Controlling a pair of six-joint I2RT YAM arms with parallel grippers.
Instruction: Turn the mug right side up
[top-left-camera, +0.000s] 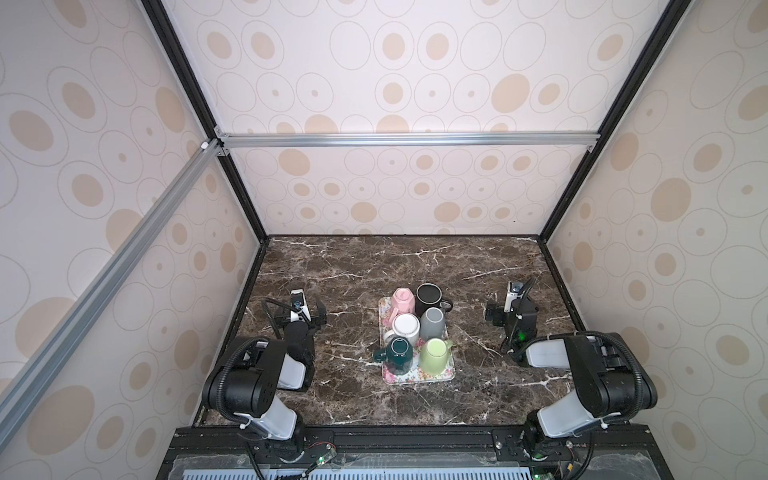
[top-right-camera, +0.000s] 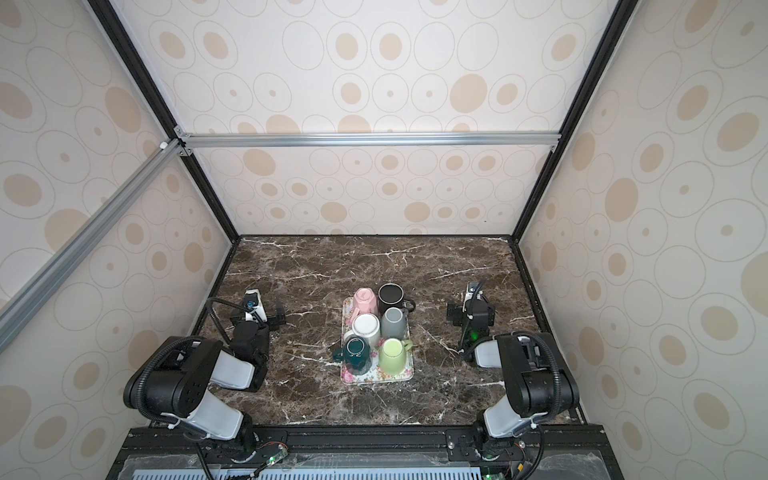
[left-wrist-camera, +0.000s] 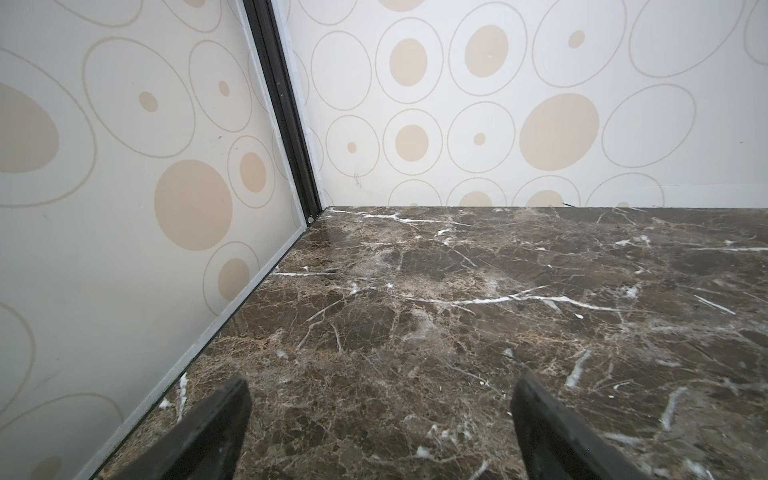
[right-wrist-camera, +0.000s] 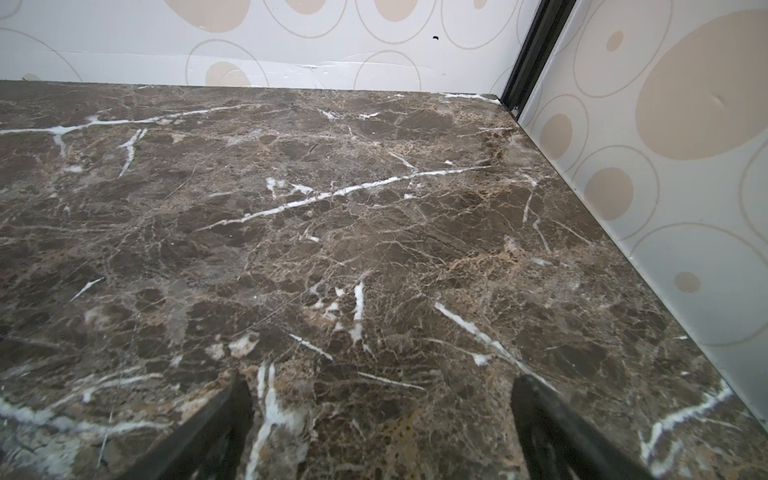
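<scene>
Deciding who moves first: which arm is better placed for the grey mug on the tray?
Right, likely. The grey mug sits in the tray's right-hand column, nearer the open right gripper; the open left gripper would have to cross the white mug.

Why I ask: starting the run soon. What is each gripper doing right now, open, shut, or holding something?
Left gripper: open, holding nothing.
Right gripper: open, holding nothing.

Two arms folded low, elbows raised.
The left claw (left-wrist-camera: 382, 380) and right claw (right-wrist-camera: 380, 380) hang empty, jaws spread wide, each on its own side.
</scene>
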